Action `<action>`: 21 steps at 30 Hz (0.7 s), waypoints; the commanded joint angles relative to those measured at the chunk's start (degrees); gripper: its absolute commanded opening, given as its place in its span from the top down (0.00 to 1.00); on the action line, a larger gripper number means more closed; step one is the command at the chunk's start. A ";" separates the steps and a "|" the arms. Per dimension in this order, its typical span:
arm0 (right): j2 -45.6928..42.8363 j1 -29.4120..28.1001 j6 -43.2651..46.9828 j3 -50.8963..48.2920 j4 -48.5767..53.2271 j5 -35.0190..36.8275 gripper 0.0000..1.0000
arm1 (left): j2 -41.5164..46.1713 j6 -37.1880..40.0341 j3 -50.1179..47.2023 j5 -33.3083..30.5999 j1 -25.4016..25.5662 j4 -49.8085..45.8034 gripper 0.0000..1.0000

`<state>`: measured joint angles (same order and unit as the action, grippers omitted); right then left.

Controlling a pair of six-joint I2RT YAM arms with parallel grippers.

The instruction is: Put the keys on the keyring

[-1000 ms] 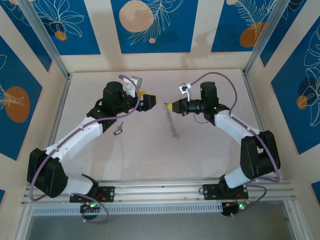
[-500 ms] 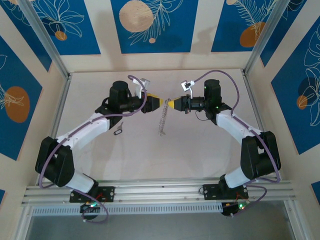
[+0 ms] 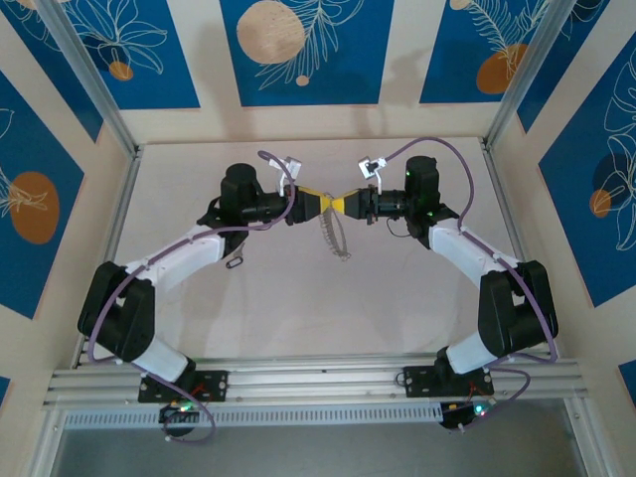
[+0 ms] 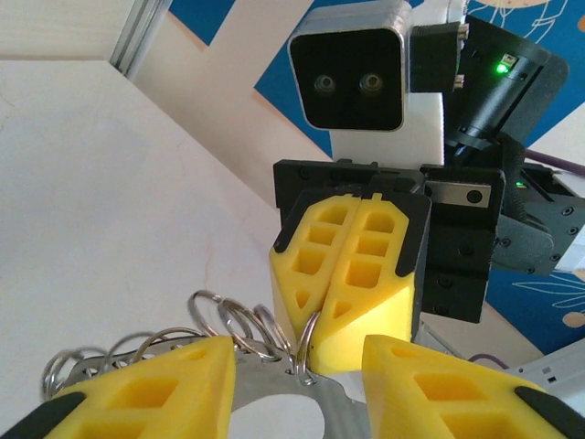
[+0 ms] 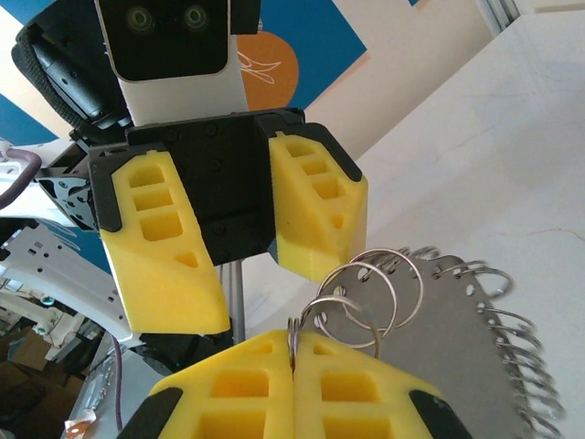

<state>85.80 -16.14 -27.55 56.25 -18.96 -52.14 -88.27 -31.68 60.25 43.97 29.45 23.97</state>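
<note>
Right pincer [image 5: 292,352] pinches keyring [image 5: 457,320] by its edge (left pincer [image 4: 297,366] spread around it); closing could tug it loose.

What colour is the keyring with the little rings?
Silver; the keyring shows best in the right wrist view.

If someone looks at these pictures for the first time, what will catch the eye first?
Two yellow grippers meet tip to tip above the middle of the table. The right gripper is shut on a wire ring of the silvery keyring, which hangs below them. The left gripper faces it with its fingers apart, one on each side of the keyring. A tiny key lies alone on the table, further left.
</note>
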 commanded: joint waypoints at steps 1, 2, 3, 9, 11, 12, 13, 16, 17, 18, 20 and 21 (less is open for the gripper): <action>-1.94 -0.38 -1.23 -0.06 -2.42 -1.91 1.00 | -0.65 -1.84 -0.58 2.29 0.56 4.61 0.59; -1.90 -0.36 -1.40 -0.15 -2.69 -1.85 1.00 | -0.80 -1.99 -0.52 2.52 0.65 5.02 0.59; -2.06 -0.38 -1.58 -0.25 -2.87 -1.82 1.00 | -0.98 -2.29 -0.48 2.66 0.77 5.56 0.60; -2.43 -0.38 -2.50 -0.95 -4.39 -1.37 1.00 | -1.51 -3.15 -0.67 4.00 1.50 7.23 0.63; -2.54 -0.38 -2.72 -1.05 -4.66 -1.08 1.00 | -1.53 -3.41 -0.98 4.27 1.68 7.82 0.64; -2.48 -0.38 -2.87 -1.05 -4.71 -0.98 1.00 | -1.55 -3.64 -1.15 4.44 1.79 8.34 0.65; -2.58 -0.38 -2.97 -1.12 -4.77 -0.90 1.00 | -1.60 -3.95 -1.40 4.76 1.90 8.98 0.66; -2.72 -0.28 -3.42 -1.45 -5.33 -0.51 1.00 | -1.59 -4.69 -1.93 5.81 2.14 10.73 0.68; -2.70 -0.28 -3.62 -1.49 -5.53 -0.53 1.00 | -1.63 -4.98 -2.13 6.07 2.16 11.19 0.69; -2.57 -0.24 -3.81 -1.58 -5.77 -0.48 1.00 | -1.64 -5.32 -2.31 6.41 2.24 12.00 0.71; -2.57 -0.25 -4.16 -1.75 -6.04 -0.36 1.00 | -1.81 -5.88 -2.50 6.98 2.45 13.25 0.74; -2.46 -0.25 -4.34 -1.84 -6.29 -0.35 1.00 | -1.90 -6.08 -2.44 7.22 2.57 13.78 0.76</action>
<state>84.84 -16.16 -30.81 55.27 -23.16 -52.18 -89.45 -36.69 58.35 47.64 30.79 33.10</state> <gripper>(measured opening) 0.058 0.246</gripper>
